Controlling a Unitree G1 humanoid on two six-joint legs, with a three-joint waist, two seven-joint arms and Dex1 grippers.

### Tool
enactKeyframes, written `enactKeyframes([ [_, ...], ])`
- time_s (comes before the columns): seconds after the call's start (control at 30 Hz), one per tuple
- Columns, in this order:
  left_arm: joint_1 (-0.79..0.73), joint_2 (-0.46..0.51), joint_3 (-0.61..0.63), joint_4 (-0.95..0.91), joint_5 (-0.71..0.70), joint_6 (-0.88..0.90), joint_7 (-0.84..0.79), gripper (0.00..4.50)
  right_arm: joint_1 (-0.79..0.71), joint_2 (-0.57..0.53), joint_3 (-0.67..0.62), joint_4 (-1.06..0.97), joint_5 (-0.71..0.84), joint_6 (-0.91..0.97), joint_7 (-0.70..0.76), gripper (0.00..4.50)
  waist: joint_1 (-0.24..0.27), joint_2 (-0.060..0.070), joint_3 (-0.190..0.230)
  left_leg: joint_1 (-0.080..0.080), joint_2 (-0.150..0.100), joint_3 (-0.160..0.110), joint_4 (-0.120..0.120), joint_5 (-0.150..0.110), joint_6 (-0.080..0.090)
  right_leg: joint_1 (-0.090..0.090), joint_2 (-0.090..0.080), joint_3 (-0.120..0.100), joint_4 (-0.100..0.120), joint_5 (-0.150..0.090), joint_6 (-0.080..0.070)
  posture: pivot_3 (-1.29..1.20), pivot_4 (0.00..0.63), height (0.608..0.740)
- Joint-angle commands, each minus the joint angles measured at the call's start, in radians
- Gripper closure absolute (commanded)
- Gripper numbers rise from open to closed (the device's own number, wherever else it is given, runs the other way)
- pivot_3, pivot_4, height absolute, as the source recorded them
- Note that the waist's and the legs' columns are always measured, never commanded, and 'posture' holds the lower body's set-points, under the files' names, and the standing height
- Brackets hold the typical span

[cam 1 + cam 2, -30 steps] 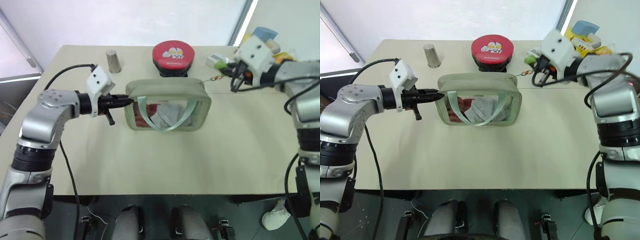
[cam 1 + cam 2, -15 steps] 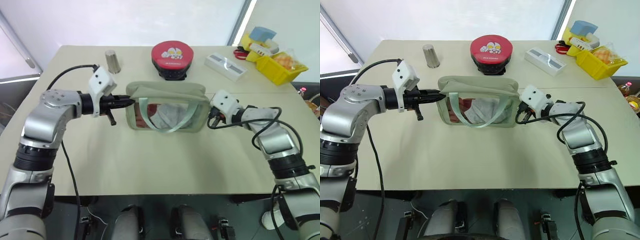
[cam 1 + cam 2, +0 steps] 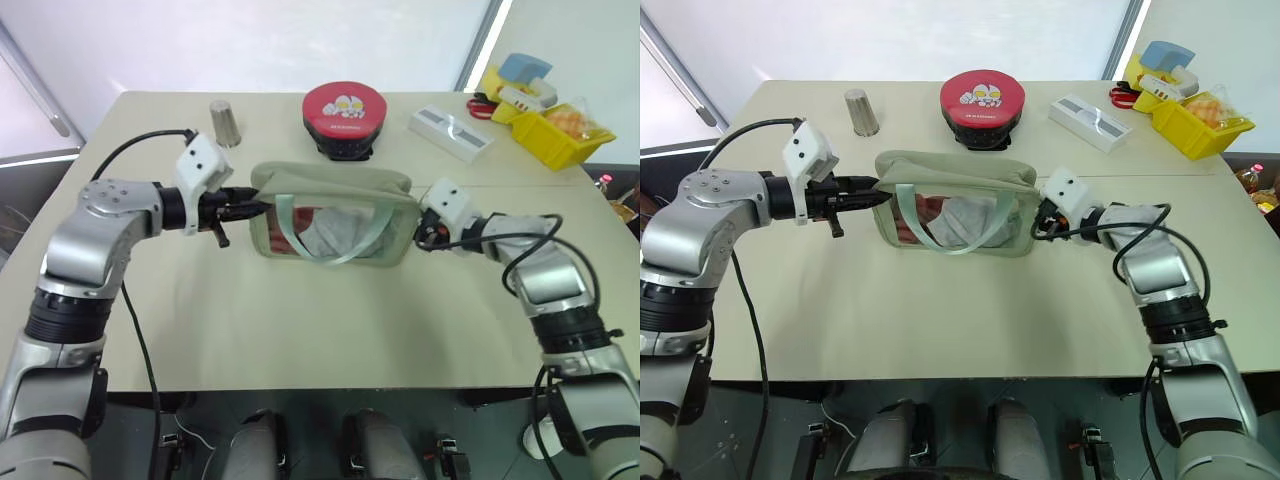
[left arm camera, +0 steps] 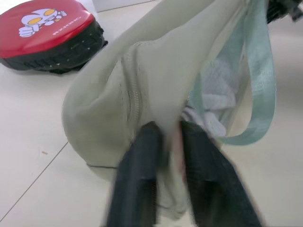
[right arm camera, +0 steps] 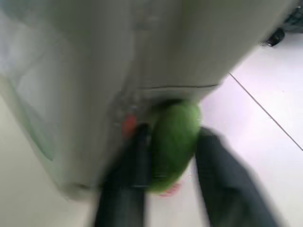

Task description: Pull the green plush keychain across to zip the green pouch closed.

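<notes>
R gripper (image 5: pixel 173 142), fingers apart w/ green plush keychain (image 5: pixel 174 142) between, sits at 3 o'clock end of green pouch (image 3: pixel 335 215); L gripper (image 4: pixel 165 156) straddles 9 o'clock end; zip looks run across, so next: let go.

Green pouch (image 3: pixel 956 205) lies mid-table (image 3: pixel 940 320), left tool (image 3: pixel 876 198) and right tool (image 3: pixel 1038 222) at its ends.

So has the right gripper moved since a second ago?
Yes. The right gripper has come down and in from near the white box at the table's far edge to the right end of the green pouch.
</notes>
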Motion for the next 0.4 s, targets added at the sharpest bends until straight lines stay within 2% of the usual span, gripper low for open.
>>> enactKeyframes([
  [0.03,-0.029,0.039,0.072,-0.01,-0.044,0.029,-0.02,1.49,-0.103,-0.111,-0.064,-0.003,0.058,0.006,0.129,1.02,0.0,0.0,0.0,0.0,0.0,0.0,0.0,0.0,0.0,0.0,0.0,0.0,0.0,0.0,0.0,0.0,0.15,0.74],
  [0.1,-0.038,0.062,0.092,-0.012,-0.069,0.056,-0.036,0.35,-0.158,-0.177,-0.064,0.027,0.071,-0.002,0.201,0.0,0.0,0.0,0.0,0.0,0.0,0.0,0.0,0.0,0.0,0.0,0.0,0.0,-0.001,0.0,0.0,0.0,0.15,0.74],
  [0.13,-0.046,0.075,0.108,-0.016,-0.091,0.086,-0.041,0.04,-0.189,-0.203,-0.064,0.038,0.083,0.008,0.235,0.0,0.0,0.0,0.0,0.0,0.0,0.0,-0.001,0.0,0.0,0.0,0.0,0.0,-0.001,0.0,0.0,0.0,0.15,0.74],
  [0.23,-0.067,0.113,0.14,-0.024,-0.132,0.147,-0.048,0.04,-0.267,-0.258,-0.072,0.052,0.13,0.049,0.33,0.0,-0.001,0.0,0.0,0.0,0.0,0.0,-0.001,0.0,0.0,0.0,0.0,0.0,-0.001,0.0,0.0,0.0,0.15,0.74],
  [0.4,-0.094,0.179,0.182,0.005,-0.161,0.157,-0.079,0.04,-0.331,-0.312,-0.098,-0.084,0.311,0.295,0.467,0.0,-0.001,0.0,0.0,0.0,0.001,0.0,-0.001,0.0,0.0,-0.001,0.0,0.0,-0.001,0.0,0.0,0.0,0.15,0.74],
])
